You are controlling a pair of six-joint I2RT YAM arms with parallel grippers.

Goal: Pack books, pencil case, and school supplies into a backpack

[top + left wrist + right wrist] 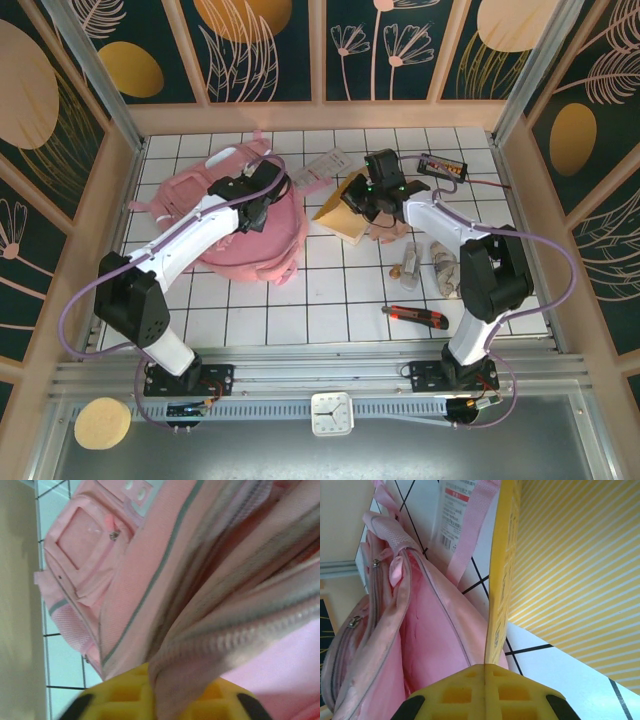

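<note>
Packing the book (343, 216): the right gripper (368, 197) pinched it, tilted, just right of the backpack (282, 240), whose zipper edge lay between the jaws of the left gripper (256, 201) (clamped or not, unclear); next, the mouth needed spreading.

Seen from overhead, a fixed camera above and behind the near edge of the tiled bench (330, 300) looks steeply down, far enough off to take in the whole surface, with the pink backpack (275, 245) left of centre. The left wrist camera sits hard against the backpack (150, 580), looking along a zipped seam toward a windowed pocket, so near that the fabric blurs. The right wrist camera, just right of the backpack (430, 645), looks toward it at close range along the edge of a yellow book (560, 570). All three views share the backpack. The overhead and right wrist views also share the book.
</note>
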